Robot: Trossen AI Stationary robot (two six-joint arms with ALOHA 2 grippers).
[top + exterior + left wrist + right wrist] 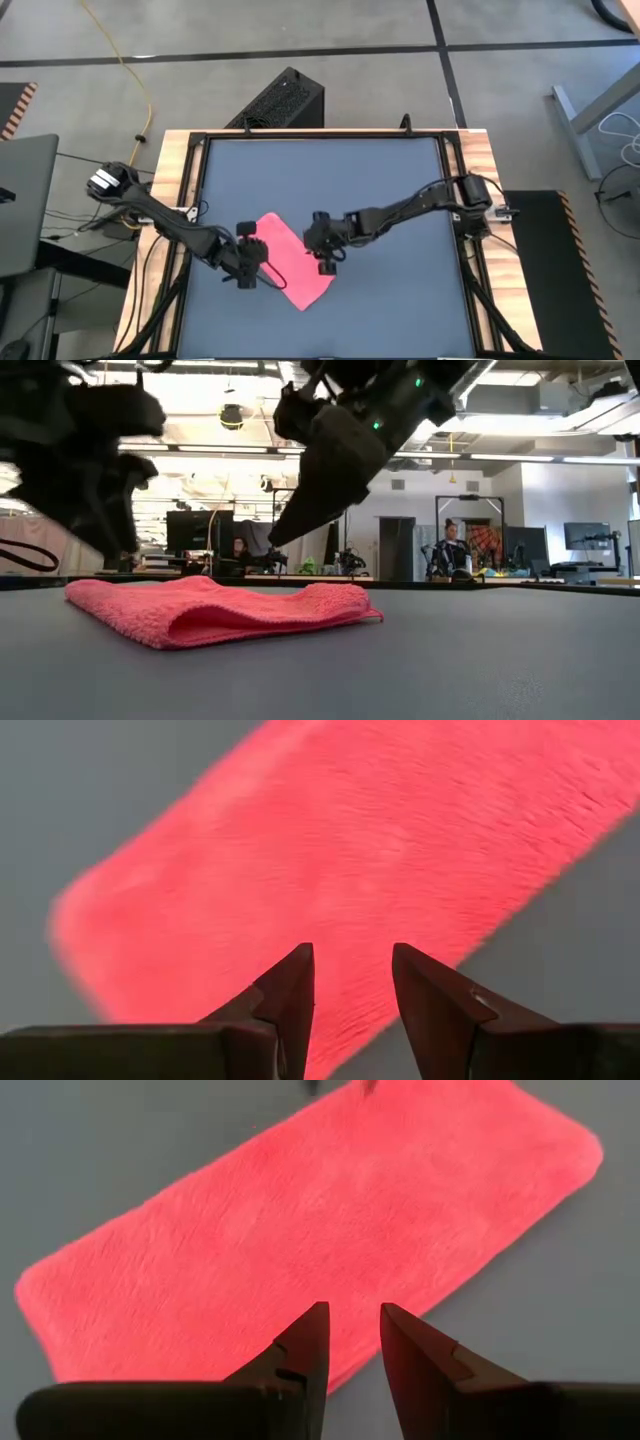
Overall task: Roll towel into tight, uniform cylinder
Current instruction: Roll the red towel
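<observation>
The pink-red towel lies folded into a flat oblong on the dark tabletop, slanting from the middle toward the near edge. The low view shows its layers resting on the table with a fold at the near side. My left gripper hovers open over the towel's left long edge, nothing between its fingers. My right gripper hovers open above the right long edge, slanting down, its tips clear of the cloth.
Bare dark tabletop stretches to the right and far side of the towel. A wooden frame borders the table. A black box stands beyond the far edge. People sit in the room behind.
</observation>
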